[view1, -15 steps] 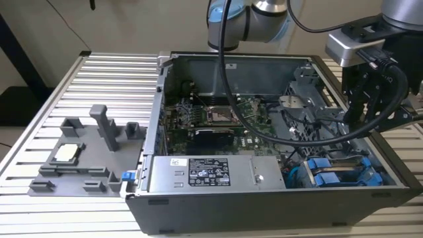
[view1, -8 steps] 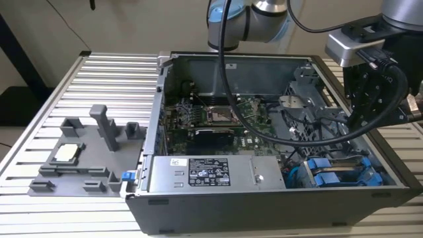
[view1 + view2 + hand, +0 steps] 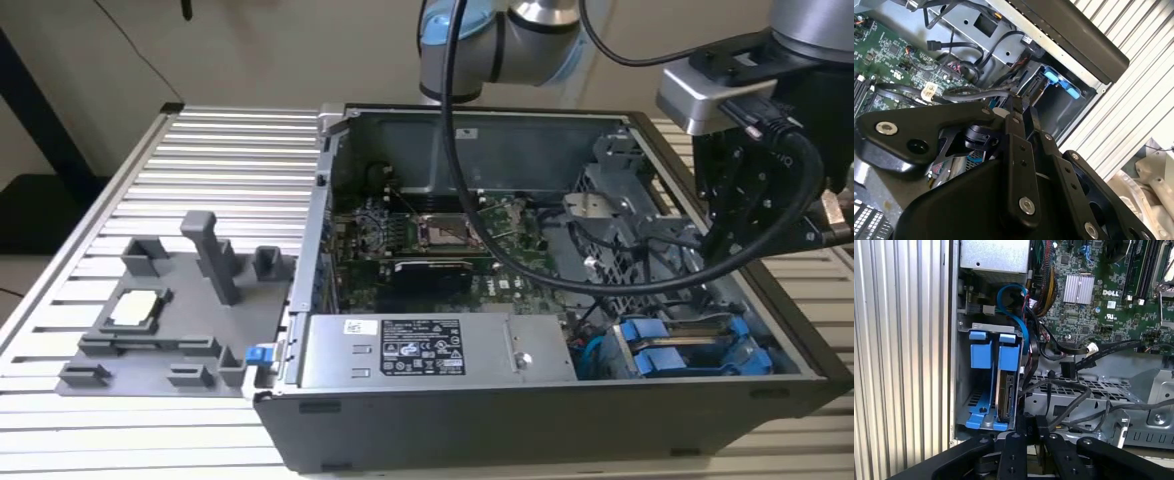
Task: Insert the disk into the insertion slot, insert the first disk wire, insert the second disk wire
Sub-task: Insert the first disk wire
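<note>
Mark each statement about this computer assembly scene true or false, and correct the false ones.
1. The computer case stands open on a slatted metal table. True.
2. The disk lies on the grey tray outside the case. False: it stands in the insertion slot inside the case, held by its blue carrier.
3. The silver power-supply box carries a label. True.
4. The gripper hangs over the grey tray. False: in the first wrist view it is at the drive cage, close to the disk.
</note>
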`<state>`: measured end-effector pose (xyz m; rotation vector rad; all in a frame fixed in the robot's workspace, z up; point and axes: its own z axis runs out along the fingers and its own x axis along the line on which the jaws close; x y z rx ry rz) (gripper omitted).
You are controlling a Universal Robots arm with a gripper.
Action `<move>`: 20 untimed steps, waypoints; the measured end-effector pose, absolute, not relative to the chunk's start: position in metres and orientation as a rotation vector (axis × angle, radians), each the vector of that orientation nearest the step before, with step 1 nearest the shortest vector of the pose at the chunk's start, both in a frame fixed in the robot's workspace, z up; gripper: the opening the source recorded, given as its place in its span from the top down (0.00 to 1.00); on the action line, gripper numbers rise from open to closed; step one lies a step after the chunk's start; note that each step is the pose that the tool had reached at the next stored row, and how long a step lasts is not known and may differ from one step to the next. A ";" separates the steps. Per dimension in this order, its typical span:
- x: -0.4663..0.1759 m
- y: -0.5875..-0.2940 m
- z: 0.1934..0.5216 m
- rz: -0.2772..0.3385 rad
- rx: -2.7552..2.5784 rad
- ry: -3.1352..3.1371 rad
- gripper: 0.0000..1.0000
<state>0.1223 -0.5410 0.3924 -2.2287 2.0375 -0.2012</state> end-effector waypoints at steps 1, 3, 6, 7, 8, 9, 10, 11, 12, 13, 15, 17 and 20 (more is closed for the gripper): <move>0.122 -0.541 0.392 -0.201 -2.229 2.038 0.81; 0.122 -0.541 0.392 -0.201 -2.229 2.038 0.81; 0.124 -0.541 0.392 -0.187 -2.236 2.044 0.81; 0.126 -0.541 0.392 -0.179 -2.240 2.048 0.81; 0.127 -0.541 0.392 -0.168 -2.246 2.053 0.81; 0.128 -0.542 0.391 -0.158 -2.251 2.057 0.81; 0.130 -0.542 0.391 -0.147 -2.256 2.062 0.81; 0.132 -0.542 0.391 -0.136 -2.262 2.067 0.81; 0.134 -0.543 0.391 -0.125 -2.267 2.072 0.81; 0.135 -0.544 0.390 -0.115 -2.272 2.076 0.81; 0.139 -0.545 0.389 -0.099 -2.279 2.083 0.81; 0.142 -0.546 0.388 -0.091 -2.283 2.087 0.81; 0.144 -0.546 0.385 -0.087 -2.283 2.091 0.81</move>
